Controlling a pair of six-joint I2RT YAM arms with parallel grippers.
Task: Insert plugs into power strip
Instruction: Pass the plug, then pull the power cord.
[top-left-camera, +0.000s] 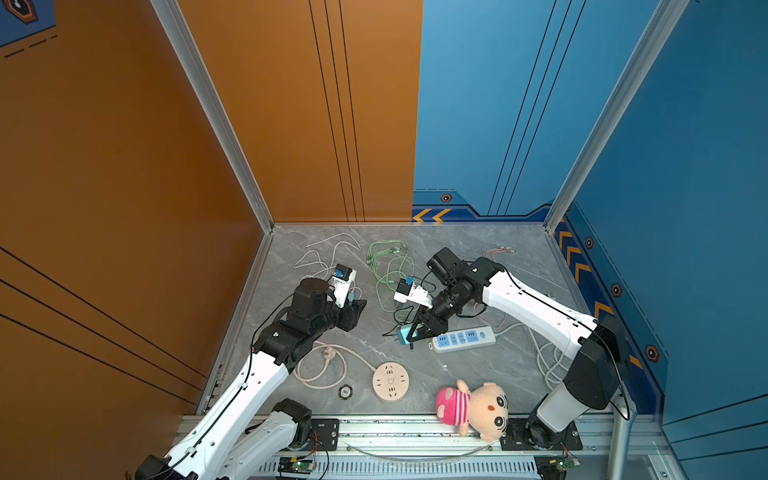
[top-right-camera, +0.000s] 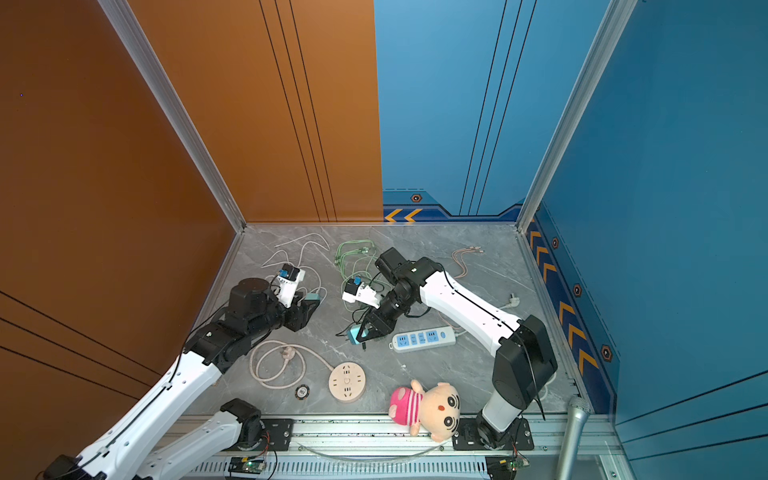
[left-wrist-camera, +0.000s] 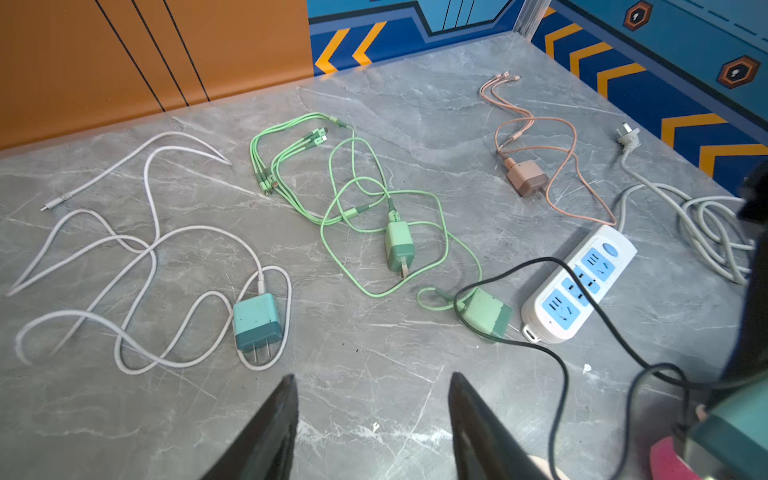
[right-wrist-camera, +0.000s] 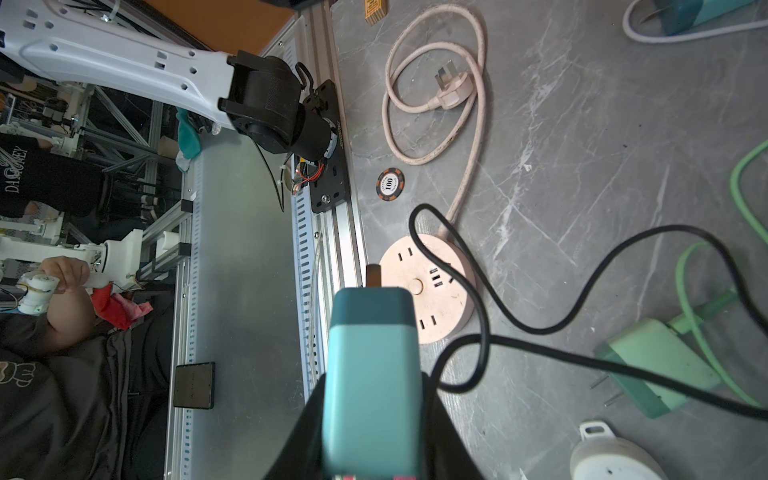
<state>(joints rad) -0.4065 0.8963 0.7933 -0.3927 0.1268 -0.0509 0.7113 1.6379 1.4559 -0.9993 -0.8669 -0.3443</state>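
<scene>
My right gripper (top-left-camera: 415, 332) is shut on a teal-blue plug (right-wrist-camera: 370, 374), whose dark pronged end points away from the fingers. It hangs just left of the white power strip (top-left-camera: 463, 338) with blue sockets. My left gripper (left-wrist-camera: 372, 378) is open and holds nothing, hovering over bare table. In the left wrist view a second teal-blue plug (left-wrist-camera: 257, 320) on a white cable lies just ahead of it. Two mint green plugs (left-wrist-camera: 399, 247) (left-wrist-camera: 486, 313) lie further on, one against the strip's end (left-wrist-camera: 577, 286). A pale pink plug (left-wrist-camera: 525, 176) lies far back.
A round beige socket (top-left-camera: 390, 381) with a coiled beige cord (top-left-camera: 328, 353) sits near the front, beside a poker chip (top-left-camera: 345, 391). A plush doll (top-left-camera: 473, 409) lies on the front rail. A black cable (left-wrist-camera: 552, 357) and the strip's white cord (top-left-camera: 548, 361) trail across the table.
</scene>
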